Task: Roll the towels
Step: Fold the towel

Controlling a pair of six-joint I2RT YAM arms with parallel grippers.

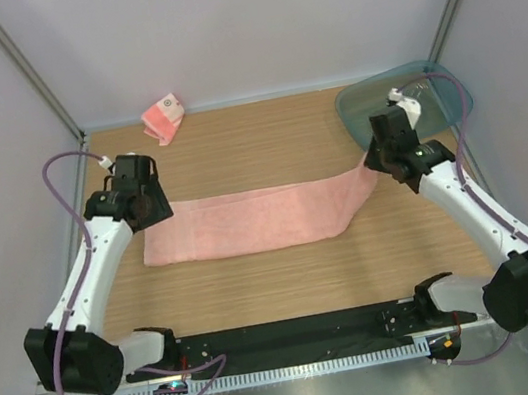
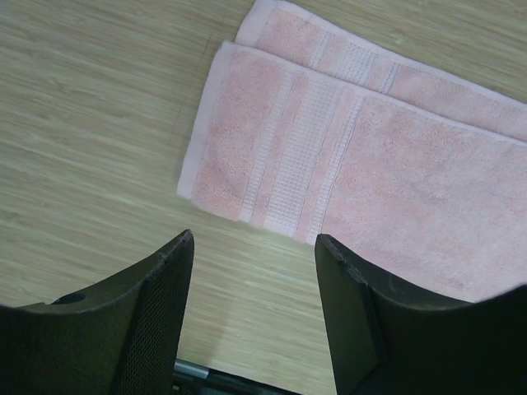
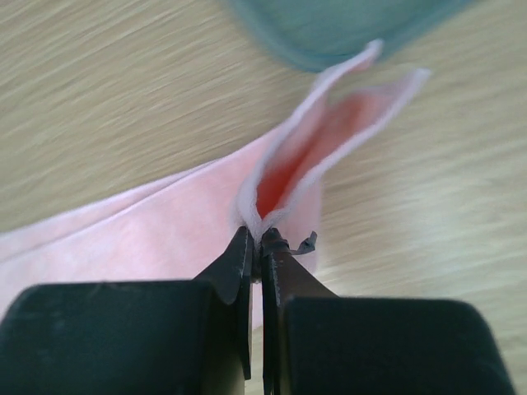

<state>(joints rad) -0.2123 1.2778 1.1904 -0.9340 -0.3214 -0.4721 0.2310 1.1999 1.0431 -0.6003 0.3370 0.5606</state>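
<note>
Right gripper (image 3: 260, 237) nips one end of the large towel (image 1: 248, 222); left gripper (image 2: 251, 247) waits with fingers spread.

The large towel lies as a long folded strip across the table (image 1: 266, 146), its long axis running left to right between the arms. The right jaws are pressed together on its right end, lifting it off the wood. The left gripper hangs just by the left end, touching nothing (a roll would travel leftward from the pinch, I'd guess). At the far edge, well apart, sits the small towel (image 1: 165, 119).

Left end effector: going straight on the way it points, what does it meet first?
Most likely the banded end of the long towel, just ahead of the open left end effector. Depth is unclear: it may touch bare table just short of the hem.
</note>
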